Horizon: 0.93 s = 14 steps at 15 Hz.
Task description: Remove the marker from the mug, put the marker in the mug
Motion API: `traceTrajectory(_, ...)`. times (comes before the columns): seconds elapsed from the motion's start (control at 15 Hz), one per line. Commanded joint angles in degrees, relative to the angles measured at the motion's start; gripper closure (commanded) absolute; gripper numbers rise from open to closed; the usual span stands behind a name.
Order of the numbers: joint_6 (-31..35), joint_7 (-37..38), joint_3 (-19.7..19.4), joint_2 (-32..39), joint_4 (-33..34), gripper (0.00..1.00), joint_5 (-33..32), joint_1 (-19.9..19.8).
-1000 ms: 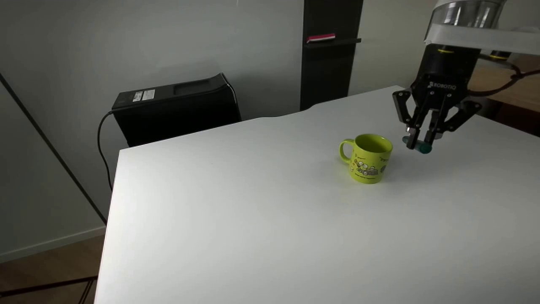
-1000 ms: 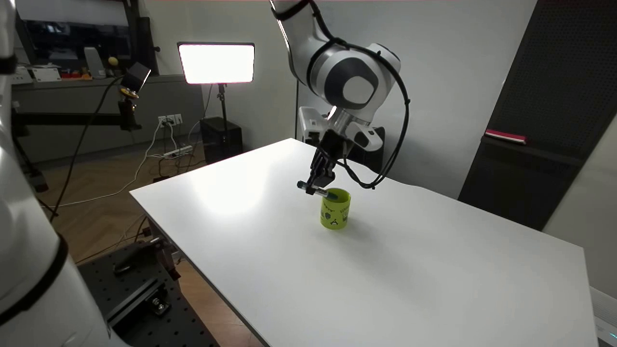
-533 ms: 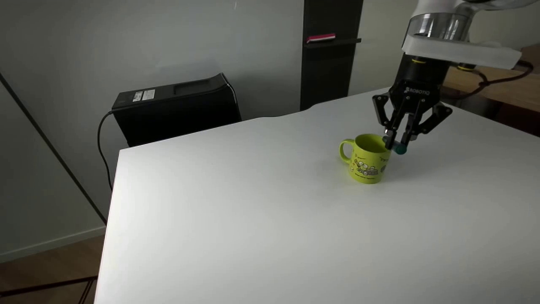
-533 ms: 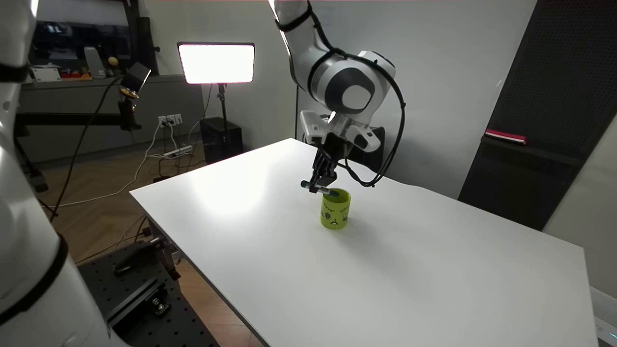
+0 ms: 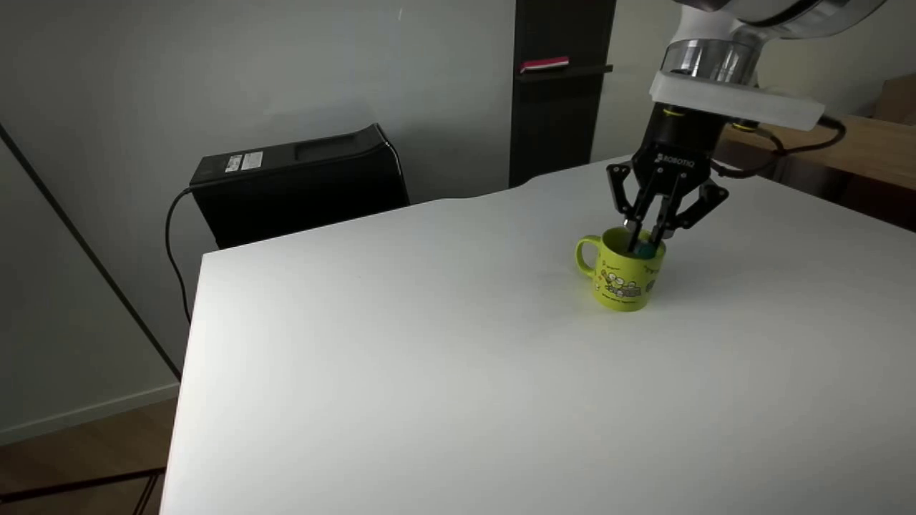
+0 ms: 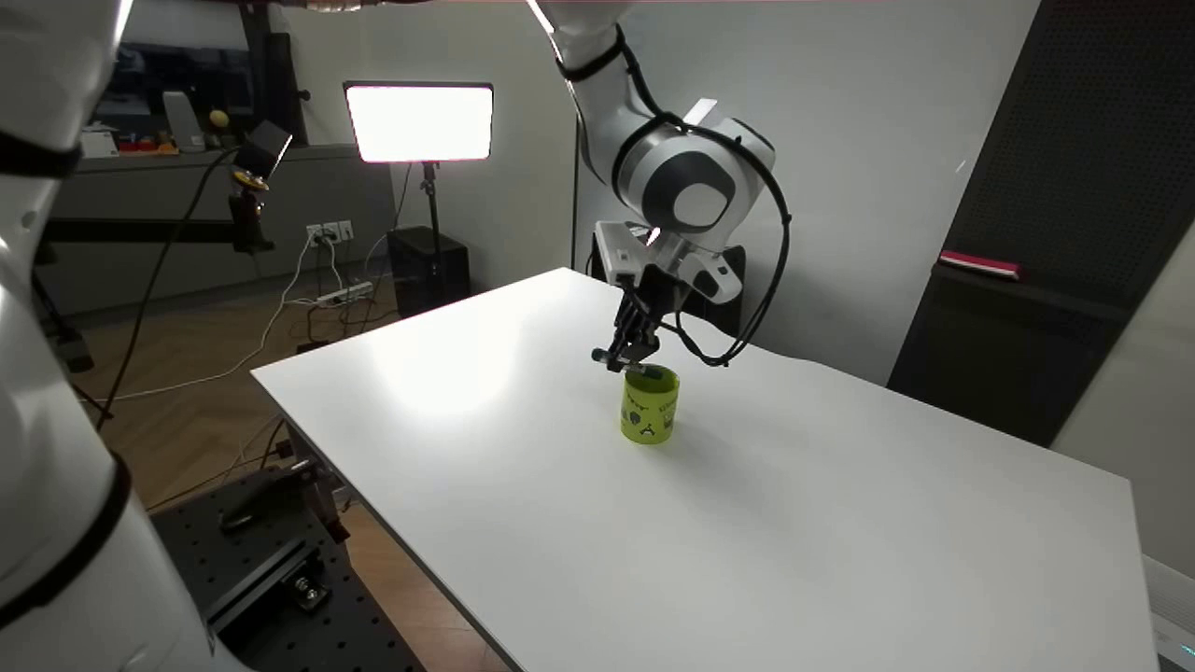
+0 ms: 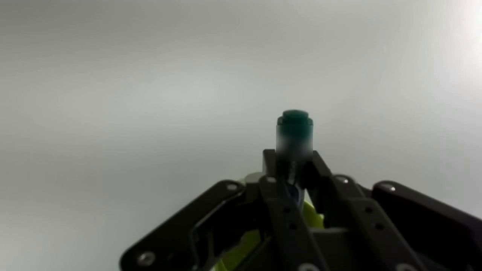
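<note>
In an exterior view: fingers (image 5: 657,233) clamped on marker (image 5: 645,250) at mouth of mug (image 5: 620,280) | in an exterior view: marker (image 6: 633,368) slants shallowly, lower end over or inside mug, unclear which; probably needs steepening before lowering | wrist view: marker (image 7: 295,130) protrudes past fingers; loosen only once seated

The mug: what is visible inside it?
Inside the mug, part of the inner wall shows. The marker, held in the gripper, shows against the opening in both exterior views; I cannot tell whether its end dips inside. The bottom is hidden by wall and gripper.
</note>
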Motion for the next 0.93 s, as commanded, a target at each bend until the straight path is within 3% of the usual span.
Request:
traceTrajectory(0.0,-2.73,-0.36,0.89,3.57,4.46,0.95,3.17,-1.41)
traceTrajectory(0.27,-3.31,0.05,0.68,5.32,5.99,0.95,5.32,-2.08)
traceTrajectory(0.33,-3.27,0.23,0.44,5.36,6.16,0.91,4.97,-1.98)
traceTrajectory(0.4,-3.19,0.44,0.29,5.33,6.2,0.53,4.64,-1.89)
traceTrajectory(0.53,-2.14,0.58,-0.14,4.61,5.52,0.47,3.37,-1.25)
traceTrajectory(0.87,-0.5,0.92,-0.8,-0.27,2.84,0.12,-1.0,0.84)
